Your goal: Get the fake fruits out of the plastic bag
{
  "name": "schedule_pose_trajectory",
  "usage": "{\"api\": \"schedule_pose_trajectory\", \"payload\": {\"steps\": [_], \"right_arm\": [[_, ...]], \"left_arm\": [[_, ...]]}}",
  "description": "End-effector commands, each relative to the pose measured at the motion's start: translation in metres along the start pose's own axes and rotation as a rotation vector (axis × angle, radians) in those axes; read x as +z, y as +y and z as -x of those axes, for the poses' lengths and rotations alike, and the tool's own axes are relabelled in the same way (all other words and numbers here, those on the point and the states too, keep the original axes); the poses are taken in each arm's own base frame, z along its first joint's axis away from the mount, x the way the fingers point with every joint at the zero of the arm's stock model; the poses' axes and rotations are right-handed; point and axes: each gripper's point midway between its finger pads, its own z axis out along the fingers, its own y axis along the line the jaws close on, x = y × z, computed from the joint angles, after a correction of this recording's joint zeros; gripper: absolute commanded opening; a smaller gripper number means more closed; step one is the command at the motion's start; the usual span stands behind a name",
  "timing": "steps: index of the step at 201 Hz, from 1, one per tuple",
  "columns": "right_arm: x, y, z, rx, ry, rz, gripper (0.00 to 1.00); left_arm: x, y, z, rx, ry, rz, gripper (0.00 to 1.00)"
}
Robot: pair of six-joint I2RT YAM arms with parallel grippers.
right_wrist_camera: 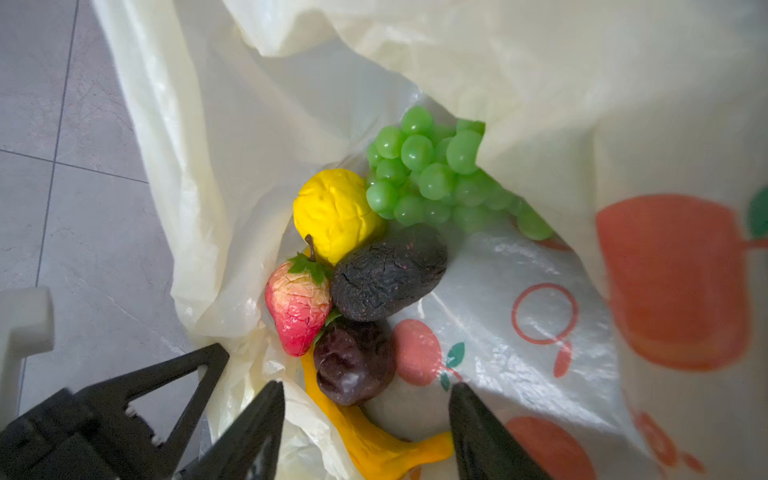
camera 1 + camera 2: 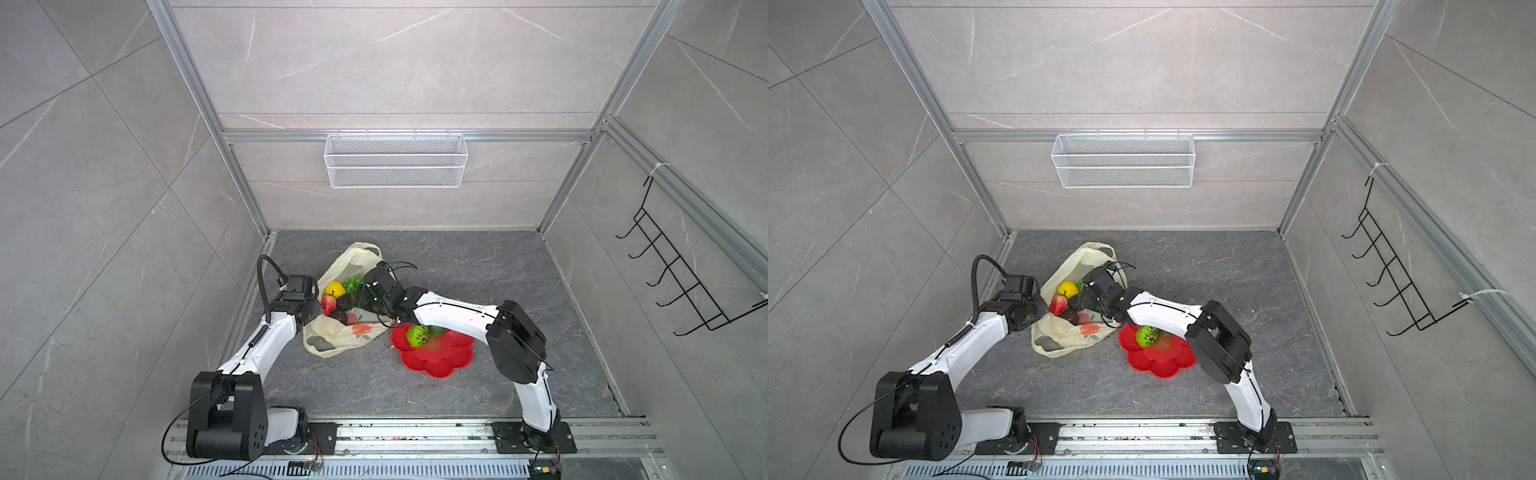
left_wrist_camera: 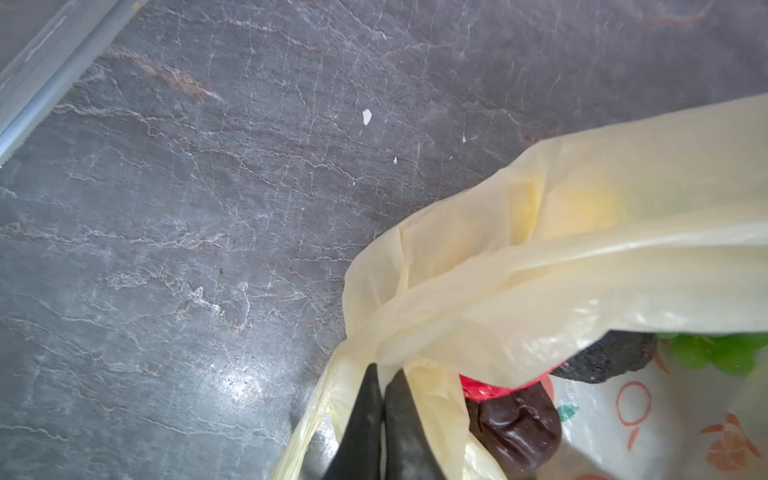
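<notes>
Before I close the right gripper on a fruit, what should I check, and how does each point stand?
1. Left gripper shut on the plastic bag rim: ok.
2. Bag mouth open to the right arm: ok.
3. Right gripper open, with the dark brown fruit showing between its jaws: ok.
4. Bag film clear of the right jaws: cannot tell; a fold lies close to one finger.
5. Target free to lift alone: not ok; the banana lies partly under it and may shift.
6. Red plate has bare room beside the green bumpy ball: ok.
</notes>
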Motion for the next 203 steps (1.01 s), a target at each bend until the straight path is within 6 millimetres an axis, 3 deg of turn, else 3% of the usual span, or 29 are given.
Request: {"api": "schedule_pose_trajectory", "payload": {"steps": [1, 48, 74, 127, 203], "right_arm": [[0.015, -0.007, -0.009, 0.048, 0.029, -0.039, 0.67], [0.039, -0.009, -0.020, 0.168, 0.066, -0.039, 0.70], [0.052, -0.009, -0.025, 0.207, 0.086, -0.037, 0.76], [0.079, -0.016, -0.038, 0.272, 0.133, -0.057, 0.77], [0.097, -0.017, -0.042, 0.306, 0.141, -0.059, 0.72]], "left_arm": [[-0.011, 0.000, 0.001, -0.063, -0.043, -0.055, 0.02], [-0.018, 0.014, -0.021, -0.089, -0.033, -0.070, 0.00], [-0.018, 0.012, -0.029, -0.078, -0.029, -0.110, 0.00], [-0.016, 0.012, -0.036, -0.053, -0.045, -0.150, 0.00], [-0.016, 0.010, -0.036, -0.047, -0.048, -0.162, 0.00]]}}
